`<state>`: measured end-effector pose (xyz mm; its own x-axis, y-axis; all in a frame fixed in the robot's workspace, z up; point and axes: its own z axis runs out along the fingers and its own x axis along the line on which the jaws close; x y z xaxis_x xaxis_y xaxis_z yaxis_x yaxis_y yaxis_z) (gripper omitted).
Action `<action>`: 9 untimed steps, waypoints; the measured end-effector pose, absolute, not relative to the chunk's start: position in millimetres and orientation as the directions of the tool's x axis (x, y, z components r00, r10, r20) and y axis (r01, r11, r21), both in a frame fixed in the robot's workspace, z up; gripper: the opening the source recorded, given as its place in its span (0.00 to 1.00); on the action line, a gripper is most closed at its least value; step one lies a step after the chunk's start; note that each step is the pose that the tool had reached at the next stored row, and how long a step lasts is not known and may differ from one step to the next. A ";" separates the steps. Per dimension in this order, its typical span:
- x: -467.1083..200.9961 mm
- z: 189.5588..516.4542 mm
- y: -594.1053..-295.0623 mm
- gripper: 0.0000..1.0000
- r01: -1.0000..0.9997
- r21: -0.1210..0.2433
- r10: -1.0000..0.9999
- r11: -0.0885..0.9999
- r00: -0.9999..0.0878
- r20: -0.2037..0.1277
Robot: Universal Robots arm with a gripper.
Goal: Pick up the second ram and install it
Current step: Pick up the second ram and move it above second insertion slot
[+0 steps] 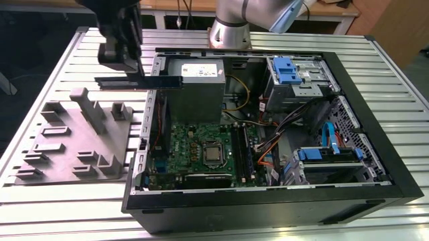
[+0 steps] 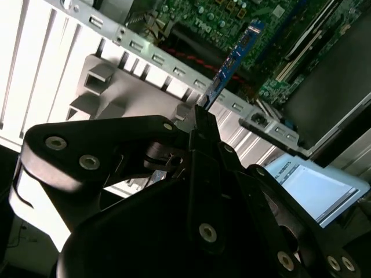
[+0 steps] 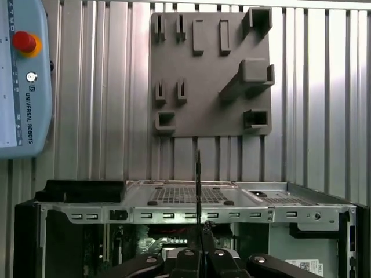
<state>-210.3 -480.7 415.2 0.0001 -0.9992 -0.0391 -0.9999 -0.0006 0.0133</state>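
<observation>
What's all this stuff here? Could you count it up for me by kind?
computer case: 1
grey holder tray: 1
memory stick, clamped in the gripper: 1
robot arm: 1
control tablet: 1
Total: 5

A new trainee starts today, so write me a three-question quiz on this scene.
1. True or false: the tool is shut on the memory stick.
2. Fill in: in the exterior view, the grey tray lies to the ____ of the computer case.
3. The stick is: A) held in the air, B) lying on the tray, C) pushed into a slot inside the case.
Key: 1 true; 2 left; 3 A.
</observation>
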 end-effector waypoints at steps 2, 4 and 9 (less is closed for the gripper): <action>-203.7 413.9 -479.8 0.11 -1.000 0.013 -0.999 0.001 -0.001 -0.039; -198.4 413.0 -478.2 0.11 -1.000 0.013 -0.999 0.001 -0.002 -0.039; -181.7 410.3 -475.6 0.11 -1.000 0.013 -0.999 0.003 -0.003 -0.039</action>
